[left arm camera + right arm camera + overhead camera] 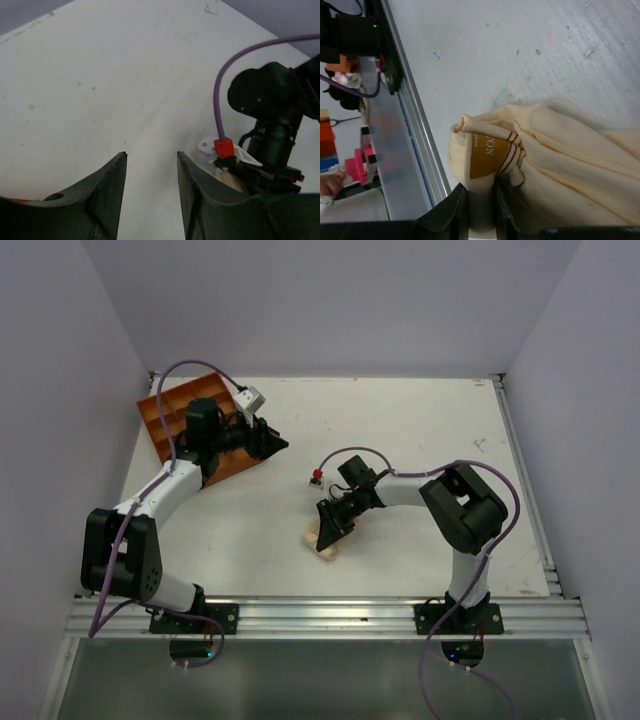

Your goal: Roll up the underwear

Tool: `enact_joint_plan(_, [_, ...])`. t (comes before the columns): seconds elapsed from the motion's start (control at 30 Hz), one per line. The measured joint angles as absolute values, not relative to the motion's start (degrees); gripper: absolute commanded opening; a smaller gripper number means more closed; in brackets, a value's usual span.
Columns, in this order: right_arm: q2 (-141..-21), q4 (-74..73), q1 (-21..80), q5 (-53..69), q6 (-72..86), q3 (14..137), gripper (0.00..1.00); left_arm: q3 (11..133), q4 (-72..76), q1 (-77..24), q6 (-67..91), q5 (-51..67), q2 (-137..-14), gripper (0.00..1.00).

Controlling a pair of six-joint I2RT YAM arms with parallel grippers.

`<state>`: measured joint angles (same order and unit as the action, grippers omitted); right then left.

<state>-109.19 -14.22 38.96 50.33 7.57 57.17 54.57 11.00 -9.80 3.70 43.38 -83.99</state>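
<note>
The underwear [322, 539] is a small pale beige bundle on the white table, near the front middle. In the right wrist view it [555, 165] fills the lower right, wrinkled, with a mustard label and red stripes. My right gripper [481, 212] is shut on a fold of it at the label; in the top view it [330, 525] sits right over the bundle. My left gripper [150, 172] is open and empty, held above the table at the back left [272, 443], well apart from the underwear. A sliver of the underwear [231, 181] shows under the right arm.
An orange compartment tray [180, 420] lies at the back left, partly under the left arm. The metal rail of the table's front edge [415, 130] runs close to the underwear. A purple cable with a red plug [224, 147] hangs off the right wrist.
</note>
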Motion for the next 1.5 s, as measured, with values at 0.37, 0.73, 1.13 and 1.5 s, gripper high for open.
enact_joint_plan(0.37, [-112.6,-11.3,34.0,60.0,10.6,55.1,0.05,54.6,-15.4,-20.8,-25.3,54.5,-89.6,0.49])
enact_joint_plan(0.73, [-113.4,-8.3,33.2,62.2,13.0,53.6,0.08,53.5,-23.0,-25.5,-38.0,60.3,-90.4,0.55])
enact_joint_plan(1.13, [-113.4,-6.2,33.0,62.7,14.4,52.7,0.1,55.0,-30.8,-31.9,-49.1,59.5,-99.3,0.57])
enact_joint_plan(1.5, [-113.0,-5.2,32.9,62.7,14.9,52.0,0.12,62.7,-37.0,-34.7,-54.8,57.1,-106.3,0.38])
